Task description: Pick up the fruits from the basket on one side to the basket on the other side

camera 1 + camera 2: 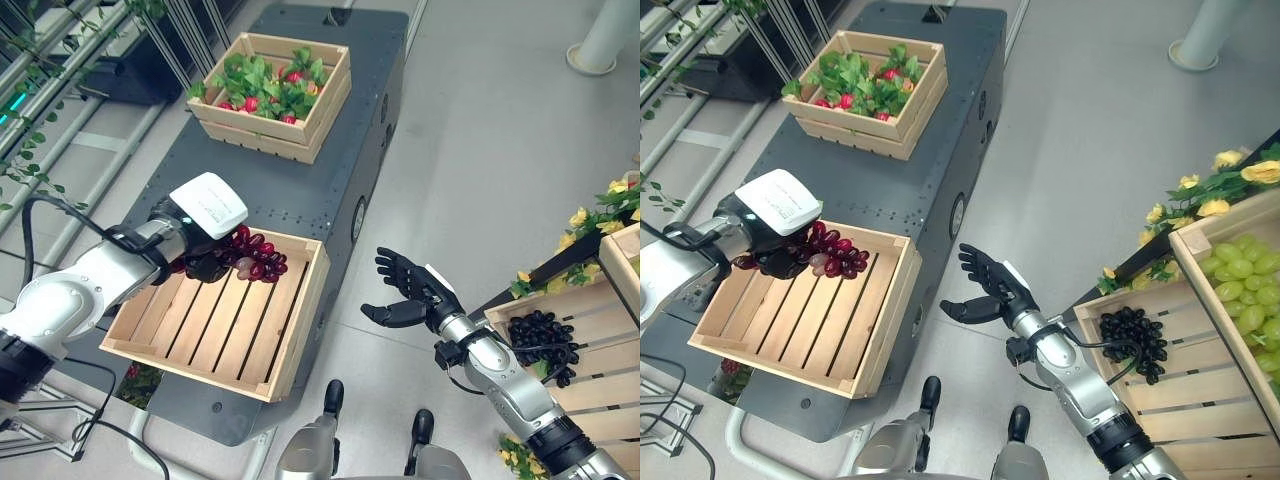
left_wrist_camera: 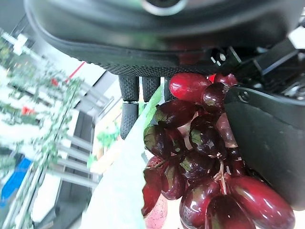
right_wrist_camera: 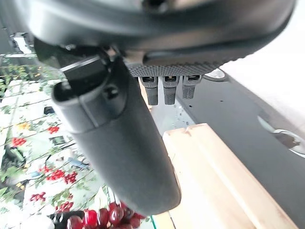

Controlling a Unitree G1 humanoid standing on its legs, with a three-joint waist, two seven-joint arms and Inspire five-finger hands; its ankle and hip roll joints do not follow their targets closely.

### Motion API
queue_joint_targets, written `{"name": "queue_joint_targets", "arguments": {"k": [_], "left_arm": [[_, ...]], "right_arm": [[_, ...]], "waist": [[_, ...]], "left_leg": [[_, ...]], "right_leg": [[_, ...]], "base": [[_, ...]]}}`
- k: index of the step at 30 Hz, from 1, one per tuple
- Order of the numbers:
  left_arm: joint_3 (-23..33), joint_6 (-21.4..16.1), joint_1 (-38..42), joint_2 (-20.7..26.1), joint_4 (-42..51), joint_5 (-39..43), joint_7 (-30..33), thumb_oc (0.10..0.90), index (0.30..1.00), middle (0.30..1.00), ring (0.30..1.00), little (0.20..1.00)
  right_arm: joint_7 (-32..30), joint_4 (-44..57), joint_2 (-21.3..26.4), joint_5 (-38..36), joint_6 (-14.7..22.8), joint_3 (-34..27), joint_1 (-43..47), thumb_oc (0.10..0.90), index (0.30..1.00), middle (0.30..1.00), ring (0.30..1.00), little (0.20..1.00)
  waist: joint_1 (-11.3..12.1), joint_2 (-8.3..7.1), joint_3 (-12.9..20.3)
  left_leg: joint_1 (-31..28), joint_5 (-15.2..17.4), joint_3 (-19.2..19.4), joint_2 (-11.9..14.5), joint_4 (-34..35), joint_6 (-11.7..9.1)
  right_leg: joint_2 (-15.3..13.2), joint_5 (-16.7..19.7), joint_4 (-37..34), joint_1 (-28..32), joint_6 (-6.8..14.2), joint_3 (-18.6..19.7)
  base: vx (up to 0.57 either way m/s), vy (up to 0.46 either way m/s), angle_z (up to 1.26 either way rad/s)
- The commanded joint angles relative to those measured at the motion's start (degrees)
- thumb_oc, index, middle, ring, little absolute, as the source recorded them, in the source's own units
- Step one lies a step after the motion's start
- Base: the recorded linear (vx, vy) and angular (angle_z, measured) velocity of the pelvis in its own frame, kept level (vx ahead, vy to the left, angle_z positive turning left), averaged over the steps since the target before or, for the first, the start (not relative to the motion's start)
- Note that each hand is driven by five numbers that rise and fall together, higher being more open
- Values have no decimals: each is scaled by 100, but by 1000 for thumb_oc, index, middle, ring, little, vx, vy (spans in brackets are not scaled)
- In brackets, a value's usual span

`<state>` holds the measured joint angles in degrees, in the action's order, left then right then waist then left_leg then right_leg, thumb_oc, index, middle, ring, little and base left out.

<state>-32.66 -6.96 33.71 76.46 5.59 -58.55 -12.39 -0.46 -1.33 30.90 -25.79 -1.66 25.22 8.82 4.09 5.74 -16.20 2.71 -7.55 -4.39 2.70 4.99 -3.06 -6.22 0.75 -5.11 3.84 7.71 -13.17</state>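
Right hand [image 1: 992, 290] nearest, hanging over the floor between the dark desk [image 1: 300, 190] and the crates at my right; fingers spread and relaxed, nothing in it. Left hand [image 1: 205, 262] curls round a bunch of red grapes [image 1: 256, 257], held above the far corner of the empty slatted crate [image 1: 220, 330] on the desk; left wrist view shows the berries pressed between fingers [image 2: 128, 107] and thumb. Farther along the desk, well apart, a second crate [image 1: 272, 92] packed with green leaves and small red fruits. At my right, a wooden crate [image 1: 1185, 380] holds black grapes [image 1: 1132, 336]; just beside it another with green grapes [image 1: 1245, 285]. Yellow flowers [image 1: 1215, 190] with foliage lie behind those two.
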Motion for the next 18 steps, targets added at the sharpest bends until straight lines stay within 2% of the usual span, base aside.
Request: {"name": "queue_joint_targets", "arguments": {"k": [1, 6, 18], "left_arm": [[-165, 53, 804, 331, -162, -330, -157, 400, 300, 300, 300, 300], [-820, -151, 1699, 14, -122, -537, -431, 400, 300, 300, 300, 300], [-1269, -116, 2370, -763, 11, -600, -570, 400, 300, 300, 300, 300]], "right_arm": [[-226, 722, -27, -436, 558, 302, 162, 800, 900, 900, 900, 900], [-475, 1090, -185, -504, 377, 382, 669, 800, 900, 900, 900, 900], [-958, 1676, -508, -725, -169, 540, 1377, 800, 900, 900, 900, 900]], "waist": [[-57, -97, 1159], [-86, -91, 1236], [-91, -185, 1333]], "left_leg": [[-346, 589, 254, -533, 1, -23], [-444, 653, 308, -506, 1, -2], [-555, 706, 362, -491, 1, 42]], "right_leg": [[170, 100, 11, -87, -8, 109], [173, 99, 11, -48, -3, 187], [194, 81, 11, 4, -29, 279]], "base": [[5, -66, 0], [4, -64, -1], [12, -28, 0]]}}
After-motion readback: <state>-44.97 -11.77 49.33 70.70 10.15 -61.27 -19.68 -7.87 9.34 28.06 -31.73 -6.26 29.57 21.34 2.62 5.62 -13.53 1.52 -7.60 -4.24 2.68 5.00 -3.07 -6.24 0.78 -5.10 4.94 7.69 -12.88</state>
